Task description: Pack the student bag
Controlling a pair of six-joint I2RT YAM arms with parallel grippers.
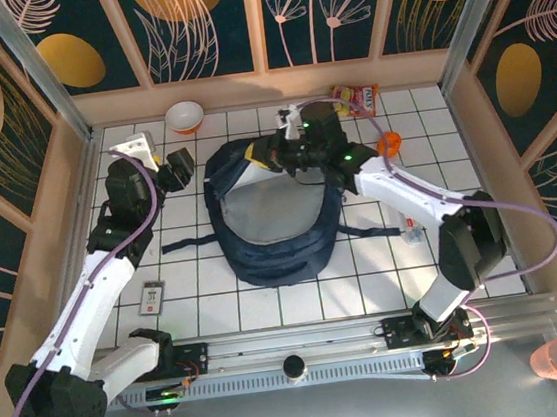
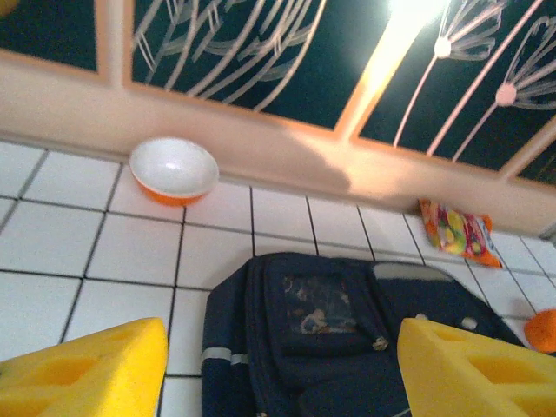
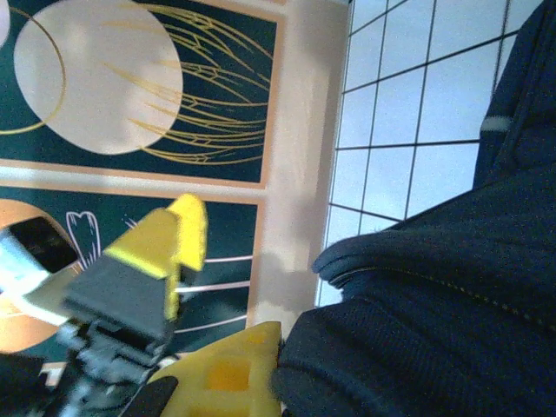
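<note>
Right tool pinching student bag far rim, left tool spread beside its left edge

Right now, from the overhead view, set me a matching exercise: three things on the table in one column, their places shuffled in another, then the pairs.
Things:
1. bowl
2. backpack
3. snack packet

Places:
A. by the far wall, right of centre
B. middle of the table
C. by the far wall, left of centre

Pairs: 1-C, 2-B, 3-A.
</note>
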